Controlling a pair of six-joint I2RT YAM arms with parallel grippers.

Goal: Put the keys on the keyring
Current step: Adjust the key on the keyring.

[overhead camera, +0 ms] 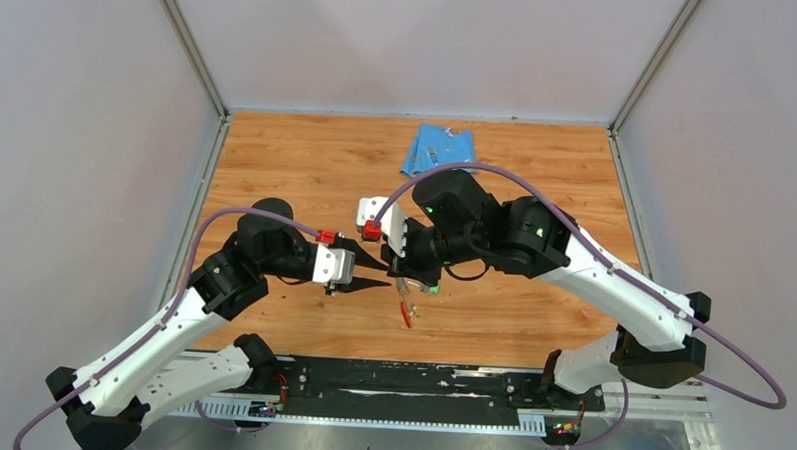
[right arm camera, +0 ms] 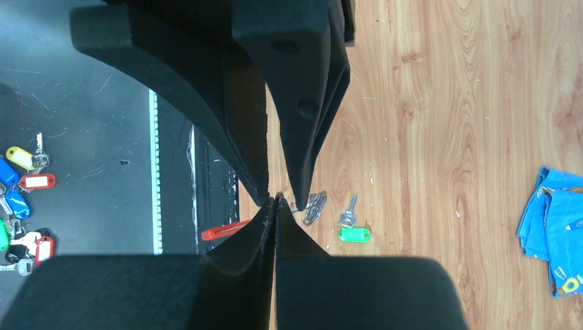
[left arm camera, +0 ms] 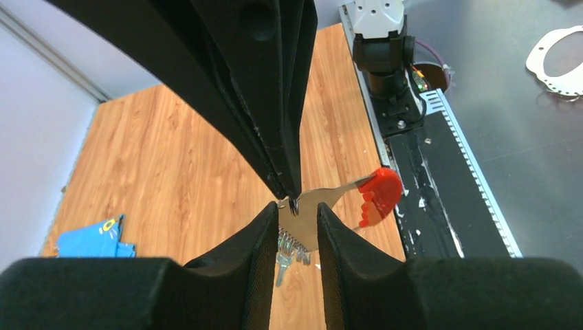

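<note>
— Starting from the overhead view, where do the tools meet?
— Centre of the frame, over the wooden table [overhead camera: 297,161]. The left gripper [overhead camera: 387,275] comes in from the left and the right gripper [overhead camera: 408,278] from the upper right, with their tips close together. The keyring [overhead camera: 406,307] slants from the right gripper's tips toward the bottom of the frame, red end lowest. The green key [overhead camera: 434,289] lies just right of them. A blue cloth [overhead camera: 439,149] sits at top centre, well apart.

— And the left wrist view?
— The left gripper [left arm camera: 297,210] rises from the bottom edge, fingers parted, with the keyring's silvery part in the gap. I cannot tell whether the pads press it. The right gripper [left arm camera: 290,196] comes down from the top, clenched, its tips pinching the silvery edge. The keyring's red end [left arm camera: 375,196] sticks out right of centre. A small silver key [left arm camera: 282,265] shows low in the gap, its tag hidden.

— Right wrist view?
— The right gripper [right arm camera: 276,206] is closed tight at centre, grasping the keyring. The red strip [right arm camera: 223,230] pokes out on its left and the coiled wire end [right arm camera: 315,206] sits just to its right. The left gripper's fingers [right arm camera: 302,137] come from the top and straddle those tips. The green key [right arm camera: 354,234] lies on the wood right of the coil. The blue cloth [right arm camera: 550,227] is at the right edge.
</note>
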